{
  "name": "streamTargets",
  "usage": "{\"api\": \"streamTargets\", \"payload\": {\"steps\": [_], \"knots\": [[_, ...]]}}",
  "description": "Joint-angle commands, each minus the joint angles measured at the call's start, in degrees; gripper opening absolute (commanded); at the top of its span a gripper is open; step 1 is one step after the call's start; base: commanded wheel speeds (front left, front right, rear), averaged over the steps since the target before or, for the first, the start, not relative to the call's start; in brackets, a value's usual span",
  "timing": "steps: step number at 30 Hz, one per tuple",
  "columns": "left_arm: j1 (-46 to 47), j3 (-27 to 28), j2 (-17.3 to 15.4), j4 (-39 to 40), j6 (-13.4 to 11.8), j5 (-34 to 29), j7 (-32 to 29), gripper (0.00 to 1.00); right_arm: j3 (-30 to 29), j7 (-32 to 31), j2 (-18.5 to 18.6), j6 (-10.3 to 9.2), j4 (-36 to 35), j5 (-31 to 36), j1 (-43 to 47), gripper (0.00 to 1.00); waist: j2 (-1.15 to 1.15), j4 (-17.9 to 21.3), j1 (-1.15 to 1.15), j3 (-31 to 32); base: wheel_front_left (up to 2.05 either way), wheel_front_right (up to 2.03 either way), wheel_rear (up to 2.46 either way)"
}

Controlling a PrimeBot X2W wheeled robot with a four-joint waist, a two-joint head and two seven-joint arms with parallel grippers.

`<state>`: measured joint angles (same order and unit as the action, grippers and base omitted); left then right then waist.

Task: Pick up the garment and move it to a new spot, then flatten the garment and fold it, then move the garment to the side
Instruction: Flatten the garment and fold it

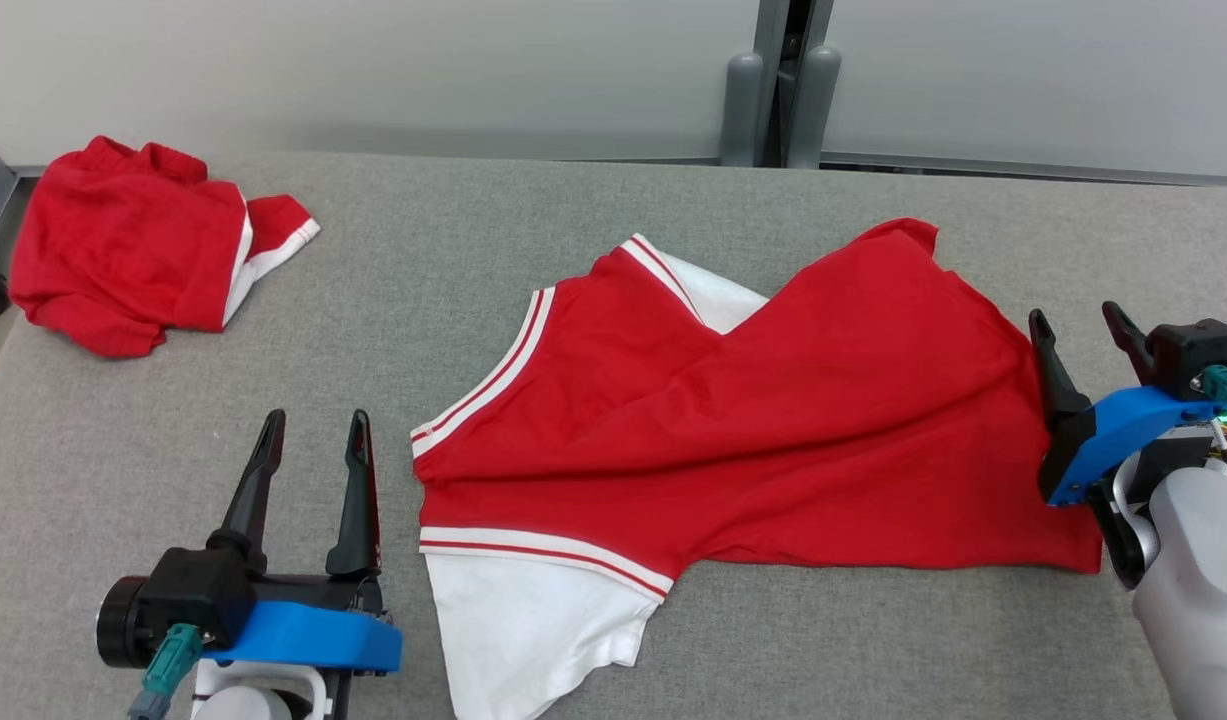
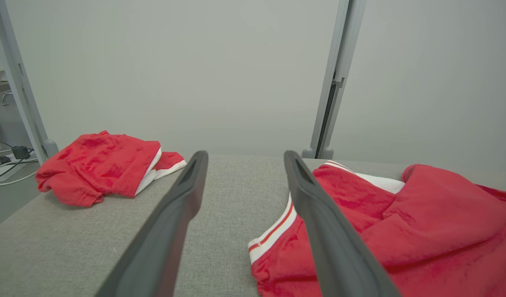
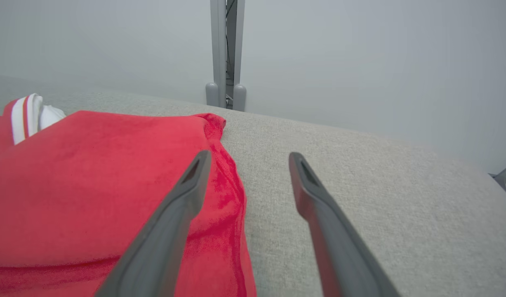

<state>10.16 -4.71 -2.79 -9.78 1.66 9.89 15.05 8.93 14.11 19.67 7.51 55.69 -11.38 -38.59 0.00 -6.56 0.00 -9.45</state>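
Note:
A red garment (image 1: 773, 420) with white sleeves and red-and-white striped trim lies spread and partly folded over across the middle of the grey table (image 1: 453, 260). Its white sleeve (image 1: 533, 620) reaches toward the front edge. My left gripper (image 1: 313, 425) stands open just left of the garment's striped cuff, holding nothing; in the left wrist view the garment (image 2: 422, 231) lies beside the right finger (image 2: 318, 214). My right gripper (image 1: 1078, 325) is open at the garment's right edge, and the right wrist view has its left finger (image 3: 182, 198) over the red cloth (image 3: 92, 185).
A second red garment (image 1: 133, 255) lies bunched at the table's far left corner. A grey post (image 1: 778, 90) rises behind the table against a pale wall. Bare table surface lies between the two garments and to the right.

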Motion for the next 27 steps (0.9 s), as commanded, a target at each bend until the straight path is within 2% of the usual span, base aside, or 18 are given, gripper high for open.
{"api": "streamTargets", "payload": {"steps": [1,3,9,14,19,27], "knots": [[-0.67,0.37,-0.22,-0.10,0.15,-0.55,0.18,1.00,-0.47,0.57,-0.50,-0.04,-0.79,0.59,1.01,1.00,0.00,0.68,0.00,0.81,0.00,0.00,0.00],[-1.03,0.65,-0.20,-0.10,0.29,-0.72,0.18,1.00,-2.04,0.98,-1.00,-0.04,-3.95,1.63,2.55,1.00,0.00,1.27,0.00,1.61,0.00,0.00,0.00],[-2.41,1.51,-0.20,-0.02,0.63,-1.27,0.18,1.00,-9.06,1.01,-5.68,-0.04,-24.48,4.47,14.17,1.00,0.00,2.85,0.00,3.76,0.00,0.00,0.00],[-3.71,2.07,-0.21,0.05,0.92,-1.47,0.18,1.00,-11.77,1.01,-10.17,-0.03,-36.51,5.94,24.23,1.00,0.00,3.78,0.00,5.19,0.00,0.00,0.00],[-4.83,2.59,-0.20,0.12,1.20,-1.97,0.18,1.00,-12.47,1.02,-13.14,-0.03,-43.32,7.28,31.04,1.00,0.00,4.41,0.00,6.28,0.00,0.00,0.00],[-7.02,3.30,-0.21,-0.09,1.81,-3.02,0.18,1.00,-11.94,1.03,-15.34,-0.03,-46.49,8.49,36.57,1.00,0.00,5.07,0.00,8.08,0.00,0.00,0.00]]}}
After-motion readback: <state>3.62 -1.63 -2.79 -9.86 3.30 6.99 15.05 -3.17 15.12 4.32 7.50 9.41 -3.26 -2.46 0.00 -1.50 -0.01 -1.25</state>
